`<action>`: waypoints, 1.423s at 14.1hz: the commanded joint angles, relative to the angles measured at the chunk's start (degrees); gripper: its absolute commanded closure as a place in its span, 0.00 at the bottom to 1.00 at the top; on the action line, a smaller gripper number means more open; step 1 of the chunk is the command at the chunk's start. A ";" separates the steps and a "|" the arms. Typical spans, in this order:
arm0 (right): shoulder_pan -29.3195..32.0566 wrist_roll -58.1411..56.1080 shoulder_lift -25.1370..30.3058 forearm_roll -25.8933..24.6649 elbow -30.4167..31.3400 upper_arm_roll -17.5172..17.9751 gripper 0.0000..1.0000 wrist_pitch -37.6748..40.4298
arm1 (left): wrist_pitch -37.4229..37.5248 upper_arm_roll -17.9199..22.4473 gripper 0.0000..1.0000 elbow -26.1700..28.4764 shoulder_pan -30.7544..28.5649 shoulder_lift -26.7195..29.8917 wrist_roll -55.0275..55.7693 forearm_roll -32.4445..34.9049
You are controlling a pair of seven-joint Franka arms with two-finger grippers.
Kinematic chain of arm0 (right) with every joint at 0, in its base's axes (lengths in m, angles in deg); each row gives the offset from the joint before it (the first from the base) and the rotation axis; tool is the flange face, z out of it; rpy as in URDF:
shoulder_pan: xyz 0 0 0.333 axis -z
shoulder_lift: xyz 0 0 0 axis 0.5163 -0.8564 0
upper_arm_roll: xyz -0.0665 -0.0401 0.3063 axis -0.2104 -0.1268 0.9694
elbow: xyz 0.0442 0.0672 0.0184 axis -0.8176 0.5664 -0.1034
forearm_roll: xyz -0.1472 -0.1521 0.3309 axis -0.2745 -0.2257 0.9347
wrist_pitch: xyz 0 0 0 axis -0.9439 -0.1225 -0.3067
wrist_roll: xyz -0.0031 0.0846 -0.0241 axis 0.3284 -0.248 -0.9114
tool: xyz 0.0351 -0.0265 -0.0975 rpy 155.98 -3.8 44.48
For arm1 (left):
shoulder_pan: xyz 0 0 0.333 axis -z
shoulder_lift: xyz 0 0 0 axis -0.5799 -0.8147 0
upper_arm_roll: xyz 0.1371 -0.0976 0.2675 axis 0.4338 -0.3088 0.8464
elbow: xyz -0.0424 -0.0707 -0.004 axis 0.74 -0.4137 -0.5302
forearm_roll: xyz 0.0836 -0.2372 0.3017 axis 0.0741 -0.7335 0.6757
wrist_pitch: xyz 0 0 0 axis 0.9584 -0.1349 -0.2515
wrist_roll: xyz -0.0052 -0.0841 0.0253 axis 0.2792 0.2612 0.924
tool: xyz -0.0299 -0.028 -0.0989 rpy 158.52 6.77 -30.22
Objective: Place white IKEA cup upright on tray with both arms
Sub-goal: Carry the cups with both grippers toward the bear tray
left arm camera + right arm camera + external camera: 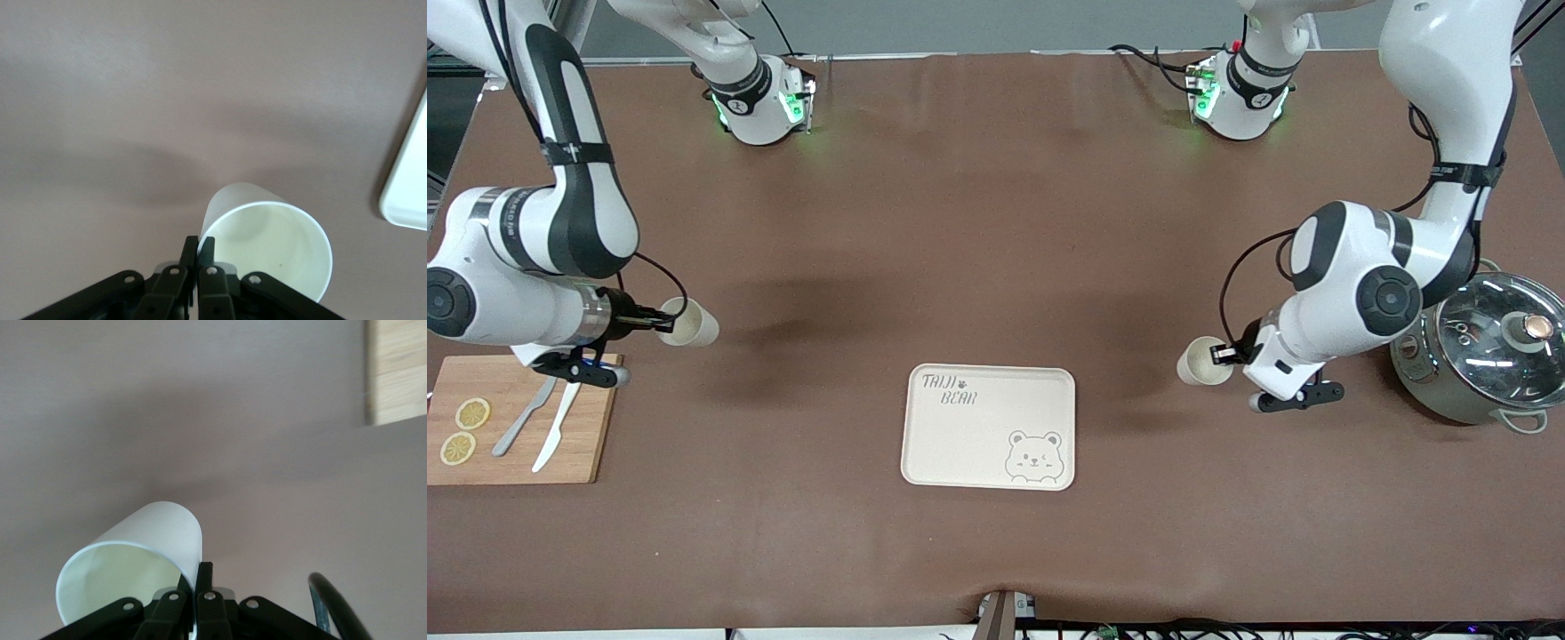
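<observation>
Both pincers clenched, each pinching the rim of 1 white cup. Left gripper [1224, 356] holds the left-hand cup [1202, 362] on its side in the air, over bare table toward the left arm's end, mouth turned back at the wrist. Right gripper [649, 322] holds the right-hand cup [690, 322] the same way, tipped sideways over bare table toward the right arm's end, above the board's edge region. In the left wrist view the fingers [198, 248] are pressed together on the rim of that cup [267, 237]; the right wrist view shows the same grip [200, 577] on its cup [133, 557].

Surface: brown mat over the table [996, 222], dull grey wall strip along the top, cables at the lower edge.

Counts: 2 arms, 2 cups, 1 tray, 1 cutting board, 1 pot, 2 lemon slices, 2 pieces of cutlery.

Tray [991, 427] sits flat between the 2 grippers, nearer the front camera than both cups, nothing on it.

Cutting board [516, 444] at the right arm's end carries the lemon slices [464, 431] and cutlery [538, 427]. Steel pot [1476, 356] at the left arm's end has a glass lid on; contents not visible.
</observation>
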 commanded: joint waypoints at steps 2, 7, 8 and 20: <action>-3.57 7.71 -0.46 3.32 -2.92 -0.07 1.00 1.30 | 1.26 -0.13 1.00 -2.68 4.58 -1.39 7.88 0.69; -9.72 19.06 -2.22 3.41 -5.82 -0.07 1.00 0.95 | 1.26 -0.13 1.00 -6.29 11.17 -3.76 15.97 0.69; -10.95 21.34 -3.00 3.41 -6.61 -0.07 1.00 0.86 | 1.26 -0.13 1.00 -7.16 12.57 -4.37 17.20 0.69; -19.04 44.29 -12.76 8.86 -17.42 0.20 1.00 -7.74 | -1.02 1.01 1.00 -25.54 19.62 -18.52 19.86 1.30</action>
